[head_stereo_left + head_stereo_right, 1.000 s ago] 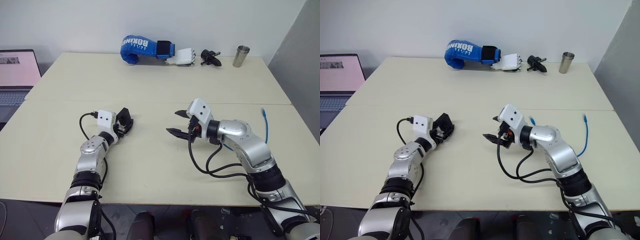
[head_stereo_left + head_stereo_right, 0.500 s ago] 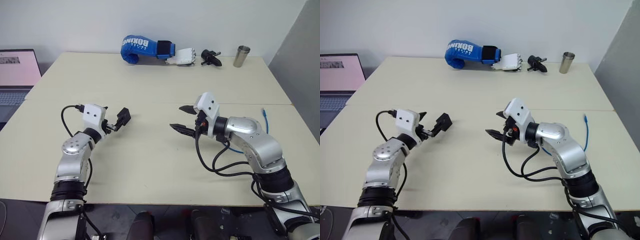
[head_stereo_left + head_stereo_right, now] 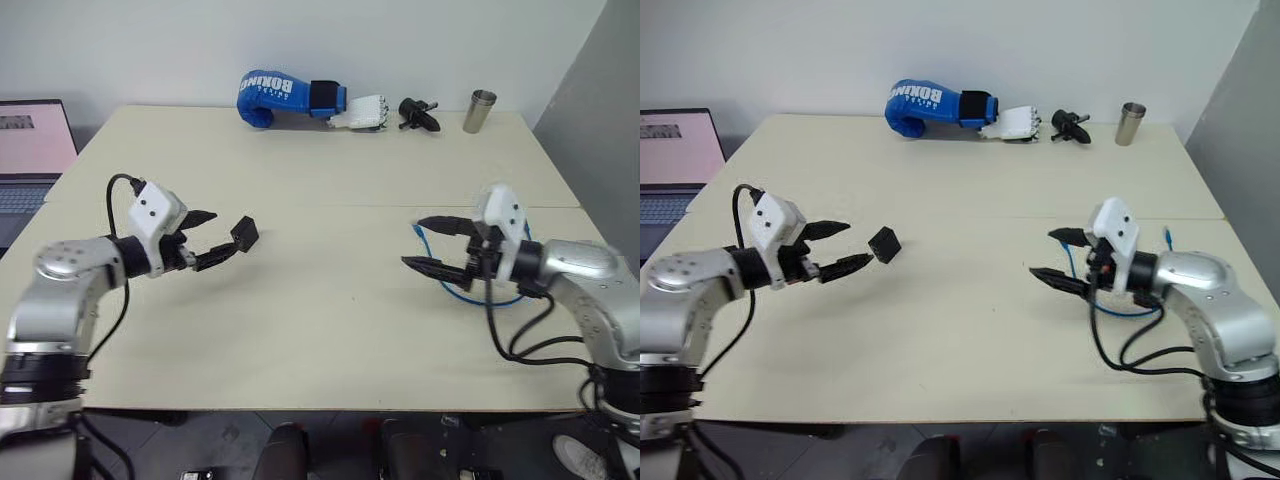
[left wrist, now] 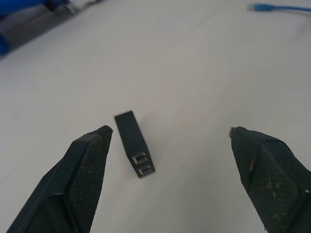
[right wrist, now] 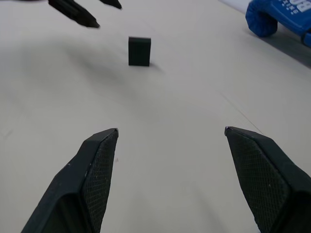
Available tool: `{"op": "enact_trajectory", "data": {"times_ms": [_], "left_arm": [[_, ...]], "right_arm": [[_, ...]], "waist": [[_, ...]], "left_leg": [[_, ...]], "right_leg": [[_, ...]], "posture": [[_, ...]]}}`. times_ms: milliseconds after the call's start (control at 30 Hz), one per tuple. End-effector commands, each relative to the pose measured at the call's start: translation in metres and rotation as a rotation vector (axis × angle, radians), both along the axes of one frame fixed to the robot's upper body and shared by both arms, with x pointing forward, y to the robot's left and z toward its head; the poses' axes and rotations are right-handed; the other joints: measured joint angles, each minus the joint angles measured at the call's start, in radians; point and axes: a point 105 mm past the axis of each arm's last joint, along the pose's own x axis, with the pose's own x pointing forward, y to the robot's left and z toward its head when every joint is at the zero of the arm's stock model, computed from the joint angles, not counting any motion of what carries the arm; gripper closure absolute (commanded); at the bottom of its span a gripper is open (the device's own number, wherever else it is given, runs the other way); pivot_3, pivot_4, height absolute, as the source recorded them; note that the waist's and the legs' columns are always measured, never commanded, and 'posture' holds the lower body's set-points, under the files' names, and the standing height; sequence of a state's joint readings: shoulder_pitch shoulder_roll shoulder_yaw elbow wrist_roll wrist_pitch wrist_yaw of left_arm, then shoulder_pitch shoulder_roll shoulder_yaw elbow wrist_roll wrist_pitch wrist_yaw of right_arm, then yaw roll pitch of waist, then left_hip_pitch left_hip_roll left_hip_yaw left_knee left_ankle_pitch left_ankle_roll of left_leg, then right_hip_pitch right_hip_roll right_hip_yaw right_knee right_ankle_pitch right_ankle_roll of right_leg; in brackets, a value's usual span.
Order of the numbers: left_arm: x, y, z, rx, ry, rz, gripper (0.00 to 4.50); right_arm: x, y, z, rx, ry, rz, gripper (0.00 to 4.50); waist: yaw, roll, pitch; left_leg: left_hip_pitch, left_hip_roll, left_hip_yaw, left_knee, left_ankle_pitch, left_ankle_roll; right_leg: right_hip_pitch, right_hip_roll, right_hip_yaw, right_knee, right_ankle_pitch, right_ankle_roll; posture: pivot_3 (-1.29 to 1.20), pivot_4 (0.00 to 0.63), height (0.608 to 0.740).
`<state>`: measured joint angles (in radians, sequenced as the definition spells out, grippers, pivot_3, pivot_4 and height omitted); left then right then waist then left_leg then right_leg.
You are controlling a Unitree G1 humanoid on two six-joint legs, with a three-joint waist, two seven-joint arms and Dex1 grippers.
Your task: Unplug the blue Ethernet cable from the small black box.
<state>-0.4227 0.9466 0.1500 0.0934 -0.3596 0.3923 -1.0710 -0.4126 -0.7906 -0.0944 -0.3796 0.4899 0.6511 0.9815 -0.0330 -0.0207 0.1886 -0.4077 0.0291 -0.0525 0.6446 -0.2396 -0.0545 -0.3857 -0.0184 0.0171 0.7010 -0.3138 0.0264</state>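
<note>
- Small black box [image 3: 885, 244]: stands on edge on the table [image 3: 940, 330], left of the middle and well in from the near edge. In the left wrist view its port face, with two small square openings, is turned toward the left gripper and its long axis runs away from that gripper. No cable is in it.
- Blue cable [image 3: 452, 288]: lies loose on the table near the right edge, well apart from the box. It makes a loop under and behind the right gripper. One plug end [image 3: 417, 229] lies toward the table's middle; another stretch rises toward the far right [image 3: 1167, 236].
- Left gripper [image 3: 835, 248]: hangs above the table just left of the box, pointing at it. Fingers spread wide, holding nothing. The lower fingertip [image 3: 862, 260] is close beside the box, apparently not touching.
- Right gripper [image 3: 1052, 256]: hangs above the table on the right side, pointing left toward the middle. Fingers spread wide, empty, over the cable loop.
- Far edge of the table: blue boxing glove [image 3: 927, 105], white robot hand [image 3: 1014, 123], small black object [image 3: 1072, 126], metal cup [image 3: 1129, 123].
- Laptop [image 3: 675, 160]: open, beyond the left edge.
</note>
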Motion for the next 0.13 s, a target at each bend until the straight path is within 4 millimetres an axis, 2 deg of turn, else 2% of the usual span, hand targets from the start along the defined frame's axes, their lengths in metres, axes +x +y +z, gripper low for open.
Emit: {"op": "enact_trajectory", "data": {"times_ms": [33,133], "left_arm": [[-0.0046,0.0005,0.0136,0.03,0.012,-0.073,0.39],[-0.0061,-0.0016,0.0114,0.026,0.038,-0.113,0.39]], "right_arm": [[-0.0059,-0.0097,0.013,-0.019,-0.025,0.037,0.77],[-0.0043,-0.0158,0.014,-0.039,-0.015,0.031,0.77]], "waist": [[0.0,0.0,0.0],[0.0,0.0,0.0]], "left_leg": [[0.0,0.0,0.0,0.0,0.0,0.0],[0.0,0.0,0.0,0.0,0.0,0.0]], "right_leg": [[0.0,0.0,0.0,0.0,0.0,0.0],[0.0,0.0,0.0,0.0,0.0,0.0]], "posture": [[0.0,0.15,0.74],[0.0,0.15,0.74]]}}
